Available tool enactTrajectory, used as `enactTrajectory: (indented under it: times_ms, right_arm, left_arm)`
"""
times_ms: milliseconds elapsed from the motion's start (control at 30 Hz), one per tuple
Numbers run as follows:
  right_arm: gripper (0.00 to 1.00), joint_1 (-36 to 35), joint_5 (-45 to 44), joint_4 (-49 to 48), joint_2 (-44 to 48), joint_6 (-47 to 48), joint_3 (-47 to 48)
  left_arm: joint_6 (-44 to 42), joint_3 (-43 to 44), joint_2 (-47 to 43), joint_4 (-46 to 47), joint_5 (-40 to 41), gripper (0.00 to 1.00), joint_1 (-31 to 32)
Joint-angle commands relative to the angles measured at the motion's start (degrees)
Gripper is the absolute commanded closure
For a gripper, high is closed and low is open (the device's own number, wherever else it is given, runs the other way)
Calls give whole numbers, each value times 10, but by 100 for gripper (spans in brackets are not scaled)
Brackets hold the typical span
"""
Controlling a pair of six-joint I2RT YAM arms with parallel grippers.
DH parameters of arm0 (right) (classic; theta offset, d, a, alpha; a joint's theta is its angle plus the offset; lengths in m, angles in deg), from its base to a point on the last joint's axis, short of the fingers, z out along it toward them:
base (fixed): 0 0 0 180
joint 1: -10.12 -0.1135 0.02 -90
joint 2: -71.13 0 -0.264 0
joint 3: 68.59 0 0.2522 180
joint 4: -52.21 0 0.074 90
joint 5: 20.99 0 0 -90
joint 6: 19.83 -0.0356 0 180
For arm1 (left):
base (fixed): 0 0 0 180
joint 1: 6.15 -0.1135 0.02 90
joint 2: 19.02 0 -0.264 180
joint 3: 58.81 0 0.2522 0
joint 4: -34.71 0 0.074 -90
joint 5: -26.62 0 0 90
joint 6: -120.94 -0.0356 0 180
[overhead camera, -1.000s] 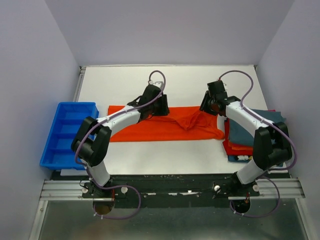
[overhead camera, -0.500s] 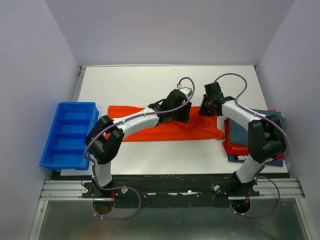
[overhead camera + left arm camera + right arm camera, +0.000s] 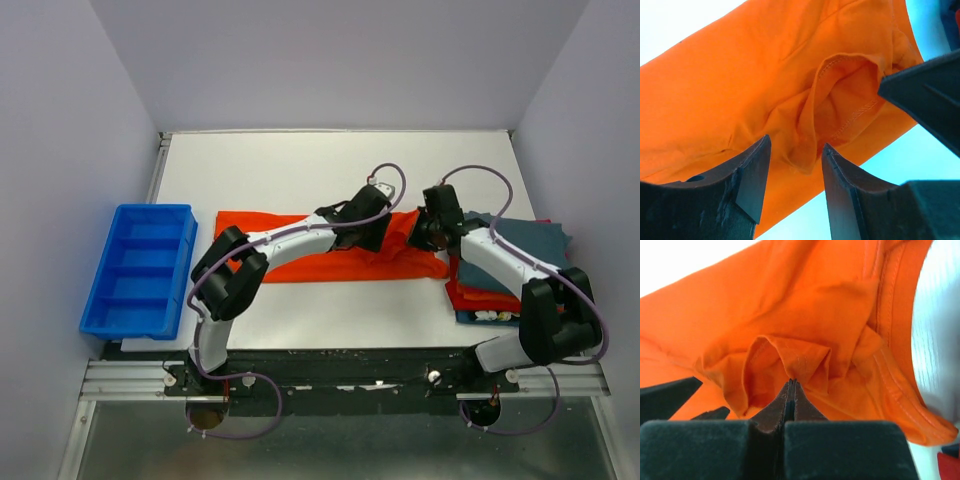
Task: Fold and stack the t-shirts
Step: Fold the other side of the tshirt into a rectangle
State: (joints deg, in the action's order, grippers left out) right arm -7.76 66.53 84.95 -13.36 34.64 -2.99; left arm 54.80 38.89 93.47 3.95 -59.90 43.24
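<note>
Orange-red t-shirt (image 3: 300, 265) lay lengthwise sideways; its raised fold (image 3: 805, 130) sat between the half-open left gripper (image 3: 795, 150), with the right gripper (image 3: 791, 385) closed tight just beside.

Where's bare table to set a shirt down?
Bare table: the wide far strip behind the orange t-shirt, and a narrower strip between it and the near edge. Crowded: right side, where the stacked t-shirts lie and left gripper and right gripper meet.
</note>
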Motion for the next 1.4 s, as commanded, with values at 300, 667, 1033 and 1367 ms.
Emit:
enactTrajectory:
  times_ms: [300,667,1033,1367]
  right_arm:
    - [95,1,89,-40,116,-15,-132]
    - [93,0,107,-47,141,-16,-183]
    - [91,0,109,-56,151,-15,-200]
    - [84,0,117,-60,156,-4,-210]
  left_arm:
    - [26,2,5,-78,57,44,31]
    - [65,-4,20,-87,57,45,33]
    - [80,-11,41,-85,45,61,33]
    - [73,-33,4,-77,28,100,12]
